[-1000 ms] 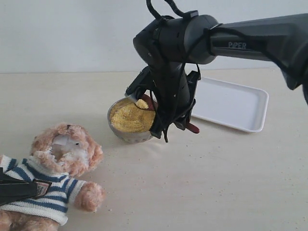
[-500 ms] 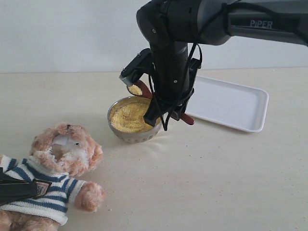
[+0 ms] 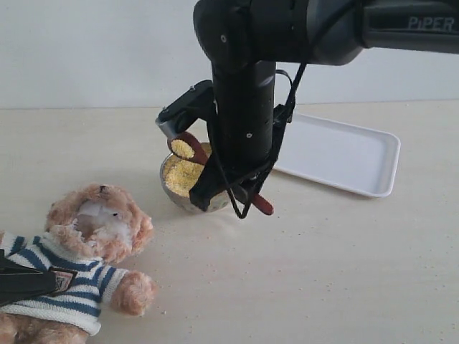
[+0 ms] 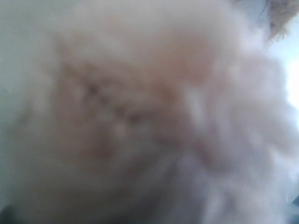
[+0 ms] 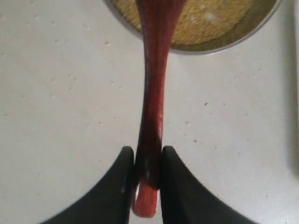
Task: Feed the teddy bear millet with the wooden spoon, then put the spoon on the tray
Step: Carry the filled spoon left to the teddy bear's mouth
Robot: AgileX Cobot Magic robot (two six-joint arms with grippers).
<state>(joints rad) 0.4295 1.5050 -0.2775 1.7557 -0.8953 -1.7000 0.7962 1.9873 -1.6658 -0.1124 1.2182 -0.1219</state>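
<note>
The teddy bear point(image 3: 97, 233) lies at the front left in its striped sweater, face up. A black finger of my left gripper point(image 3: 27, 284) lies across its chest; the other finger is hidden, and blurred fur point(image 4: 140, 112) fills the left wrist view. My right gripper point(image 3: 242, 201) point(image 5: 148, 163) is shut on the handle of the wooden spoon point(image 3: 188, 147) point(image 5: 154, 93), near its end. The spoon's bowl carries a small heap of millet and hangs just above the left rim of the metal bowl of millet point(image 3: 179, 179) point(image 5: 205, 18). The white tray point(image 3: 344, 154) lies empty at the right.
The right arm stands over the metal bowl and hides its right half. Specks of grain lie scattered on the pale tabletop around the bowl. A plain wall closes the back.
The right arm has lifted the loaded spoon out of the bowl and carried it left, toward the bear. The bear and left gripper have not moved.
</note>
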